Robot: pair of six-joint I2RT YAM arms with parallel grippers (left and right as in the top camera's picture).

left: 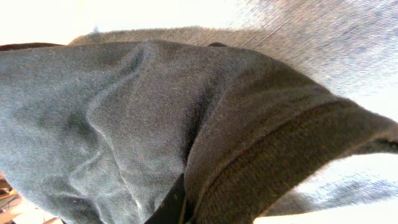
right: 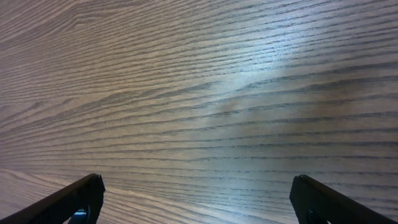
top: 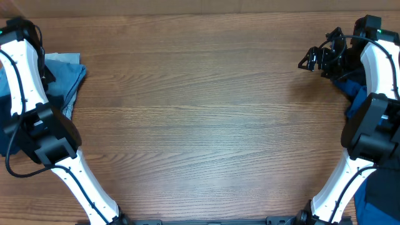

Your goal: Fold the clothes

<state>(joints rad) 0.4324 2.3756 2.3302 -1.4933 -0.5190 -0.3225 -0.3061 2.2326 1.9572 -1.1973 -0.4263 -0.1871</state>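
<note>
The clothes I'm after (top: 67,72), a blue-grey bunch, lie at the far left edge of the counter (top: 200,112), under my left arm. Up close the cloth (left: 124,124) fills the view, gathered around one black finger of the left pincer (left: 169,210). I cannot tell whether it's clamped. The heap shows no clear long axis. The right pincer (right: 196,193) stands wide apart over bare wood, well away, so I judge the pull toward centre is the left arm's job.

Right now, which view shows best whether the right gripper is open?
The right wrist view: the right gripper holds its fingers wide apart above the table. Overhead, the right gripper is small and dark. The left wrist view shows mostly cloth.
</note>
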